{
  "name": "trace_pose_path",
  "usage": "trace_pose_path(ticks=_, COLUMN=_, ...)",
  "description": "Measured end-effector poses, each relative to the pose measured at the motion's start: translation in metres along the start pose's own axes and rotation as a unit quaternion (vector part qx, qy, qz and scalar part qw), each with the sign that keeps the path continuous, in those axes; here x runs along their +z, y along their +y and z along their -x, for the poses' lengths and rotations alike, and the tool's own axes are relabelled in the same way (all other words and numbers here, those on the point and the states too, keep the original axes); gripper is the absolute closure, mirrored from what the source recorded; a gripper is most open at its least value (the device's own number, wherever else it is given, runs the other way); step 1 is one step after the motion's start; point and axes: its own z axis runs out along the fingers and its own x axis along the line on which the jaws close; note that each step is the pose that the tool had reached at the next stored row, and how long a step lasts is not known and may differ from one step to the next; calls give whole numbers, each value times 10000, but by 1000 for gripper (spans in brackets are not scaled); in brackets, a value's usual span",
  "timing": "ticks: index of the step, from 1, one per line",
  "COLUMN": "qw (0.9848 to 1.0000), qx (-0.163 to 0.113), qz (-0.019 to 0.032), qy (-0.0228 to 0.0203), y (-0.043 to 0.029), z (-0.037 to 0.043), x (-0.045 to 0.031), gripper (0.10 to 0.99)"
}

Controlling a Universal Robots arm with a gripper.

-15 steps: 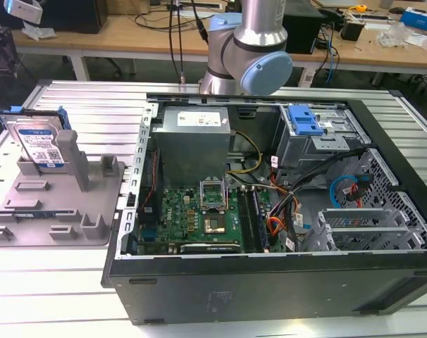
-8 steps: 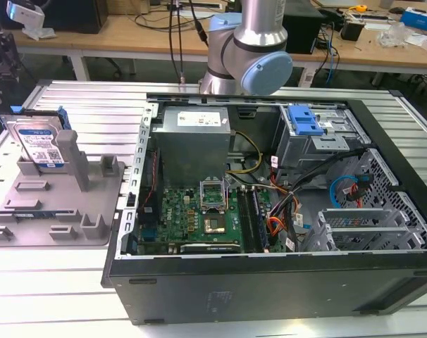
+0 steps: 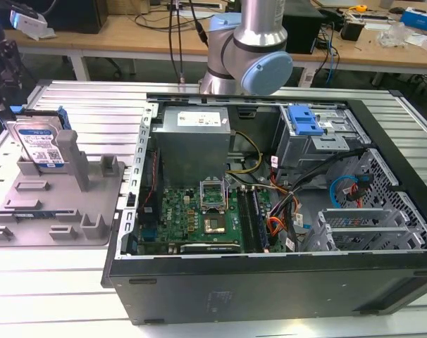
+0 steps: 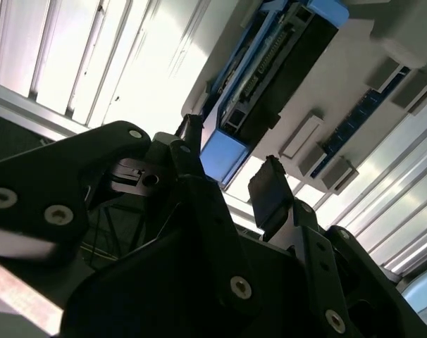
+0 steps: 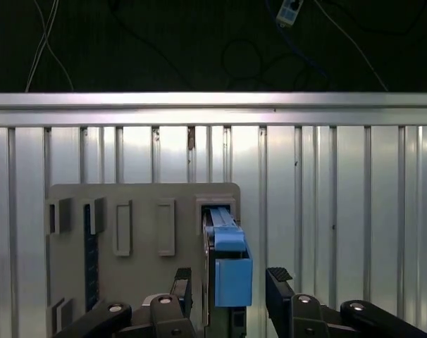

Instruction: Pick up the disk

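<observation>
Counts: one gripper (image 5: pixel 231 277) with two black fingers (image 5: pixel 279 282), one disk (image 5: pixel 224 236), one grey tray (image 5: pixel 139 211), one open computer case (image 3: pixel 270 285), one arm (image 3: pixel 252 42).

Nearest in both wrist views is the gripper (image 4: pixel 231 158). It is spread wide, with one finger on each side of the disk's blue-railed end. A gap shows on both sides, so there is no contact and nothing is held. The finger bases are cut off by the frame edge.

The disk (image 4: pixel 284 70) stands on edge in a slot at the tray's corner. In the exterior view the disk (image 3: pixel 37 144) has its labelled face turned to the camera, and its lower part is hidden behind the tray's (image 3: pixel 65 211) upright posts.

A dark shape sits just above the disk at the exterior view's left edge. It is cut off, but it is the gripper and wrist.

The tray lies flat on the ribbed metal table (image 5: pixel 340 211), just beside the case. The case lies on its side with the board exposed, and a blue caddy (image 3: pixel 303 121) is mounted in its far bay.

Behind the case only the arm's silver tube and blue-capped joint show. The rest is cropped.

Farthest back are wooden benches (image 3: pixel 129 32) and cables (image 5: pixel 256 56) against a dark floor.
</observation>
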Motion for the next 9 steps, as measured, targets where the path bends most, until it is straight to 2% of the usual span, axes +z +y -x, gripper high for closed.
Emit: trace_pose_path(ticks=9, qw=10000, qx=0, qz=0, qy=0, y=0, z=0, x=106, gripper=545)
